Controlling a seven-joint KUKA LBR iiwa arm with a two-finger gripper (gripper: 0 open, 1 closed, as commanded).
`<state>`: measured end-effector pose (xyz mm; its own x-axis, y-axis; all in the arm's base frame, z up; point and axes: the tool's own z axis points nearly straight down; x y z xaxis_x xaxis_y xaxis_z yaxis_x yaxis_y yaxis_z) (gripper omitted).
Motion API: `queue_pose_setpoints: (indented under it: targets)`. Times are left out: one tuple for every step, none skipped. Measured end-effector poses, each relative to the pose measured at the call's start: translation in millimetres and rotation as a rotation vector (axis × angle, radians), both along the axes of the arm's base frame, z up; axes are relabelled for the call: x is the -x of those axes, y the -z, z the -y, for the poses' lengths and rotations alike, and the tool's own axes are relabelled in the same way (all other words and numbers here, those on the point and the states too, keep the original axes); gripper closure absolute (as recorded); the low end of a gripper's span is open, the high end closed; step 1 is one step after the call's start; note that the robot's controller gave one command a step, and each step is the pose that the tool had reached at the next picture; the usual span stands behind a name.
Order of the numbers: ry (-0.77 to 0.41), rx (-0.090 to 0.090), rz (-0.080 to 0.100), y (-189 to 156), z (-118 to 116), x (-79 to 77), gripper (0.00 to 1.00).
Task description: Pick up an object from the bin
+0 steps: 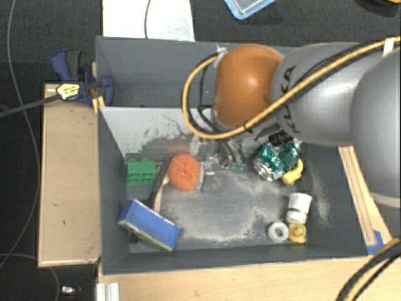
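Hovering end effector (212,163) just beside round orange ball (183,172).

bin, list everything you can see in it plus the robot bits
bin: one, grey, middle of view
block: one, green, left side of bin
ball: one, orange, right of the block
box: one, blue, front left corner, tilted
strip: one, dark and tan, between ball and box, kind unclear
can: one, green and silver, crumpled, right side
bits: two, yellow, one against the can, one right of the ring
cylinder: one, white, front right
ring: one, white, front right, below the cylinder
arm: one, grey, from the right
cover: one, orange, on the wrist
cable: one, yellow, looped round the cover
claw: one, metal, just right of the ball
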<state>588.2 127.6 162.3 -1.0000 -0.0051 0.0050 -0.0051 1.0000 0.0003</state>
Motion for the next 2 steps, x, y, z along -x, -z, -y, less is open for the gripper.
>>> queue_pose_setpoints:
  targets:
    - [0.003, -0.001, 0.008, -4.6, 0.7, -1.9, 0.0]
    - [0.141, -0.002, 0.01, 61.8, -9.0, -0.4, 0.0]
